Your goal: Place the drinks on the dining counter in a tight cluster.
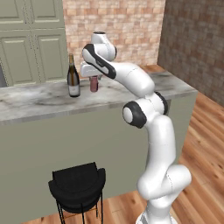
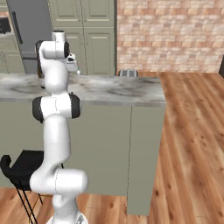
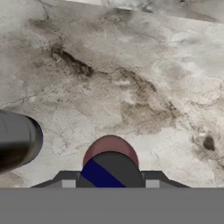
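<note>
My gripper (image 1: 93, 78) is shut on the top of the short maroon bottle (image 1: 94, 84), which stands upright at or just above the dining counter (image 1: 35, 103). The tall dark wine bottle (image 1: 73, 78) with its pale label stands a short way to its left, apart from it. In the hand view I look straight down on the maroon bottle's dark cap (image 3: 110, 168) between my gripper (image 3: 110, 183), with the wine bottle (image 3: 17, 142) lying across the left edge over the veined marble (image 3: 131, 65). From the right base view the arm hides the bottles; the counter top (image 2: 113, 89) runs across.
A black stool (image 1: 78, 186) stands on the wood floor in front of the counter's sage-green wall, also the stool (image 2: 22, 168) at lower left. Green cabinets and a brick wall lie behind. A small toaster-like thing (image 2: 127, 73) sits beyond the counter.
</note>
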Motion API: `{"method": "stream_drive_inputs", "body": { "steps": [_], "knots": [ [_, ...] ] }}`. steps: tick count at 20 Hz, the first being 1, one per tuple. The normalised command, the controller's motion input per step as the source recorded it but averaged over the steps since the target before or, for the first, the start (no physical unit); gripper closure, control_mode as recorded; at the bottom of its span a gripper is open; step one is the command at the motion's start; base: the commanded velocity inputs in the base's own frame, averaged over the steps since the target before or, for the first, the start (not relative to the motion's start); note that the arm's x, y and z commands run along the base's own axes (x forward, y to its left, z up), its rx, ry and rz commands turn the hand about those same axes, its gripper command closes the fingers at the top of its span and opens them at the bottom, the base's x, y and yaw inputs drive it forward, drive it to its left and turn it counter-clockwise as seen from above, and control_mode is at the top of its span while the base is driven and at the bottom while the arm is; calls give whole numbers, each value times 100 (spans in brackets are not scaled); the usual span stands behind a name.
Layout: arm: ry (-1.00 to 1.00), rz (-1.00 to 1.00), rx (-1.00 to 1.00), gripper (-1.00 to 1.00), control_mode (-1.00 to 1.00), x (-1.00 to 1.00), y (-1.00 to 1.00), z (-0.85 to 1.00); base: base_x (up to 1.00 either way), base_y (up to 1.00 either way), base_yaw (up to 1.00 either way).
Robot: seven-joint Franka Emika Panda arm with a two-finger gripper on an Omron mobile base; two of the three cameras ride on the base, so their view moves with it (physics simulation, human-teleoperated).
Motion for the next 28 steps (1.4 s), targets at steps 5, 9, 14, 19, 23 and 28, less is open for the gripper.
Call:
{"method": "stream_drive_inputs", "body": {
  "steps": [5, 9, 14, 19, 23, 28],
  "knots": [
    [0, 0, 0, 100, -100, 0, 2, -6, 0, 0, 0],
    [6, 1, 0, 100, -100, -10, 0, -11, 0, 0, 0],
    [2, 0, 0, 100, -100, -11, 0, -11, 0, 0, 0],
    [0, 0, 0, 100, -100, 0, 0, -2, 0, 0, 0],
    [0, 0, 0, -100, -100, 0, 0, 0, 0, 0, 0],
    [0, 0, 0, -100, -100, 0, 0, 0, 0, 0, 0]
  ]
}}
